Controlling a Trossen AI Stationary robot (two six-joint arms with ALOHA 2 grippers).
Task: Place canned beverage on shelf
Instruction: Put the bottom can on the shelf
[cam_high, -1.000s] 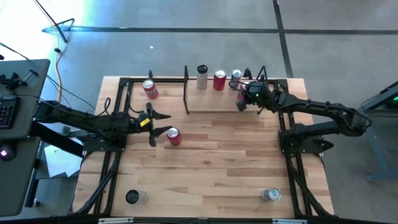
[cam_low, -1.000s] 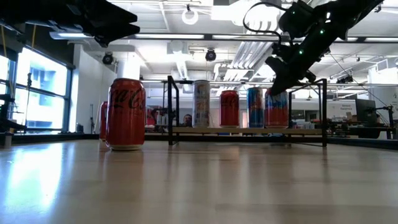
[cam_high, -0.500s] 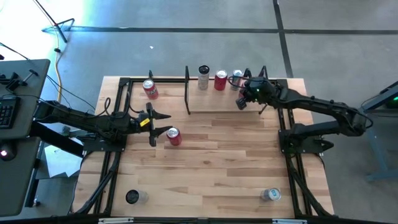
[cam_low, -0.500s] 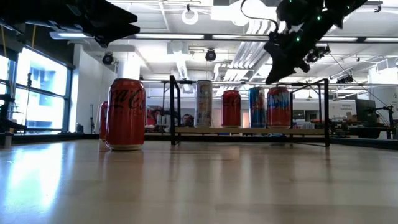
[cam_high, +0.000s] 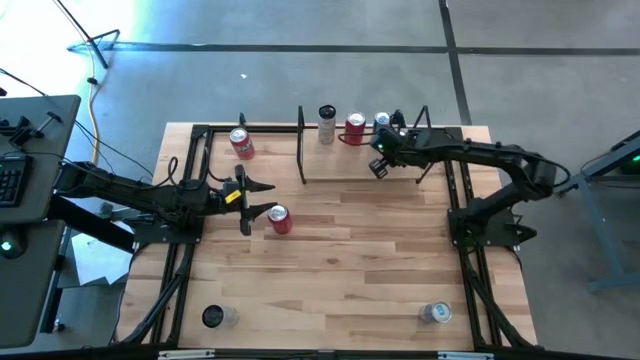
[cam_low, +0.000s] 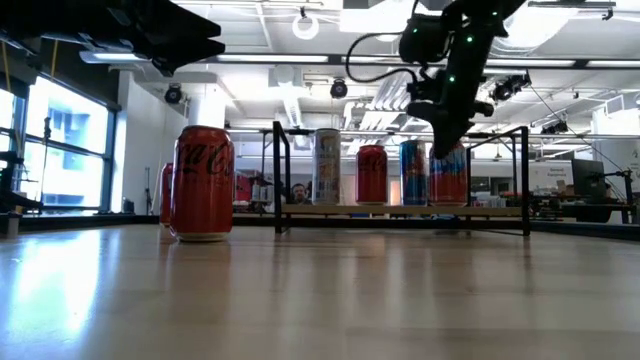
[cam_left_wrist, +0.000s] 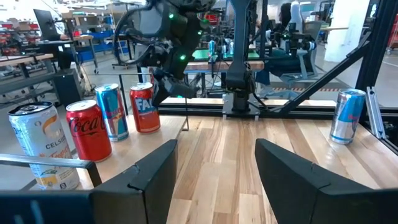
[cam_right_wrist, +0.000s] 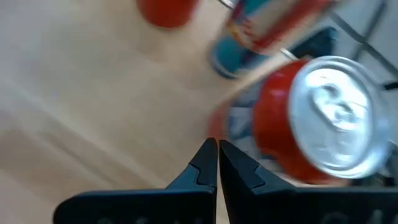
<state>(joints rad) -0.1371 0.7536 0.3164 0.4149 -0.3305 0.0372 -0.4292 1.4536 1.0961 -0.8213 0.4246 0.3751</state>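
Standing on the shelf: 4 upright cans.

Over the last second the right gripper has stayed shut near the red Fanta can at the right end of the shelf. It has turned, but has hardly moved along the shelf's near side. It now hangs above and in front of the row of cans with its fingers pressed together, and the can stands free on the board.
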